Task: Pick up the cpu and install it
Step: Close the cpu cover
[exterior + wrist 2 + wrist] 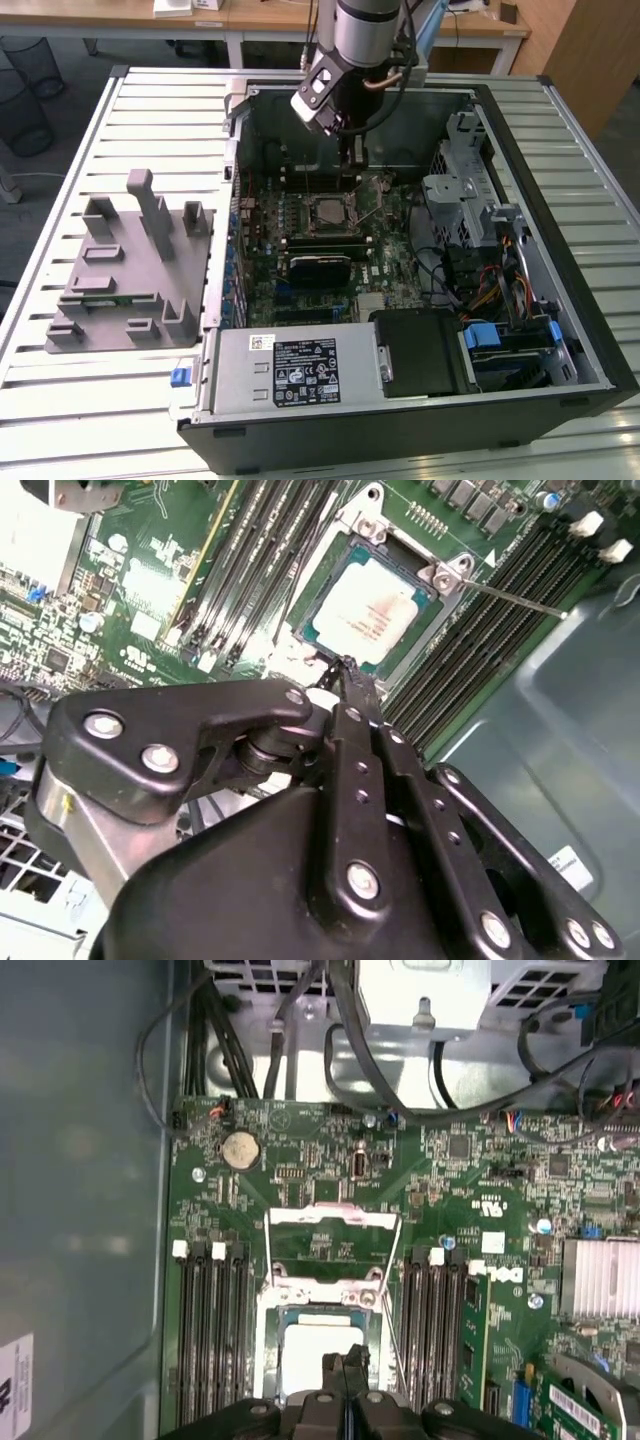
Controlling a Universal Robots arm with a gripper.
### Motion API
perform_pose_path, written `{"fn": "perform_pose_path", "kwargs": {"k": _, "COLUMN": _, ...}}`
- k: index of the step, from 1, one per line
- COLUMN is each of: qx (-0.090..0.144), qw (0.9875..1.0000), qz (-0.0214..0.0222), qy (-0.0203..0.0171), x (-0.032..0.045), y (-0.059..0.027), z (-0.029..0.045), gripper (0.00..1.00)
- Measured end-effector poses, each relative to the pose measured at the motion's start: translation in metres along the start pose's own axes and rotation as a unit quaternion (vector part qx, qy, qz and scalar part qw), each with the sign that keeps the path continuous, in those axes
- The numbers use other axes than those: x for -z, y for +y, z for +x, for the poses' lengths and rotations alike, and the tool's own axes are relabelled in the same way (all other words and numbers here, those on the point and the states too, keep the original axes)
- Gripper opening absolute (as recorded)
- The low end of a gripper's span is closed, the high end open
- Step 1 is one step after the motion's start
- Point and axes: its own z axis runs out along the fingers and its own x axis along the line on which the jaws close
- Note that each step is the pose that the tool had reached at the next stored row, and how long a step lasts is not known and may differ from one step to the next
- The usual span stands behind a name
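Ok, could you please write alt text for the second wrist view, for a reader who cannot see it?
A black end effector, its fingers closed together, points its tip near the edge of a silvery cpu that lies in its socket on a green motherboard. Dark memory slots run along both sides of the socket.

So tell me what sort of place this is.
Probably an office-like robotics lab: an open computer case lies on a slatted metal table, with wooden desks and a wire wastebasket beyond it.
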Motion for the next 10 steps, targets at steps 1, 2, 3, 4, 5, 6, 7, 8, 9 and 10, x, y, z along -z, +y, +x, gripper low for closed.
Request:
{"fn": "perform_pose_path", "kwargs": {"k": 1, "qx": 0.000, "qw": 1.0000, "qz": 0.0000, "qy": 0.0001, "x": 0.0013, "y": 0.0000, "z": 0.0000, "gripper": 0.11}}
{"fn": "perform_pose_path", "kwargs": {"k": 2, "qx": 0.001, "qw": 1.0000, "qz": 0.0000, "qy": 0.0002, "x": 0.0025, "y": 0.0000, "z": 0.0000, "gripper": 0.11}}
{"fn": "perform_pose_path", "kwargs": {"k": 3, "qx": 0.002, "qw": 1.0000, "qz": 0.0000, "qy": 0.0008, "x": 0.0032, "y": 0.0000, "z": -0.0002, "gripper": 0.11}}
{"fn": "perform_pose_path", "kwargs": {"k": 4, "qx": 0.003, "qw": 1.0000, "qz": -0.0002, "qy": 0.0029, "x": 0.0033, "y": 0.0001, "z": -0.0007, "gripper": 0.11}}
{"fn": "perform_pose_path", "kwargs": {"k": 5, "qx": 0.003, "qw": 1.0000, "qz": -0.0002, "qy": 0.0045, "x": 0.0034, "y": 0.0001, "z": -0.0013, "gripper": 0.11}}
{"fn": "perform_pose_path", "kwargs": {"k": 6, "qx": 0.003, "qw": 1.0000, "qz": -0.0002, "qy": 0.0050, "x": 0.0034, "y": 0.0002, "z": -0.0017, "gripper": 0.11}}
{"fn": "perform_pose_path", "kwargs": {"k": 7, "qx": 0.003, "qw": 1.0000, "qz": -0.0002, "qy": 0.0057, "x": 0.0034, "y": 0.0006, "z": -0.0020, "gripper": 0.11}}
{"fn": "perform_pose_path", "kwargs": {"k": 8, "qx": 0.003, "qw": 1.0000, "qz": -0.0003, "qy": 0.0076, "x": 0.0034, "y": 0.0016, "z": -0.0021, "gripper": 0.11}}
{"fn": "perform_pose_path", "kwargs": {"k": 9, "qx": 0.003, "qw": 0.9999, "qz": -0.0003, "qy": 0.0101, "x": 0.0033, "y": 0.0031, "z": -0.0021, "gripper": 0.11}}
{"fn": "perform_pose_path", "kwargs": {"k": 10, "qx": 0.003, "qw": 0.9999, "qz": -0.0002, "qy": 0.0134, "x": 0.0031, "y": 0.0050, "z": -0.0022, "gripper": 0.11}}
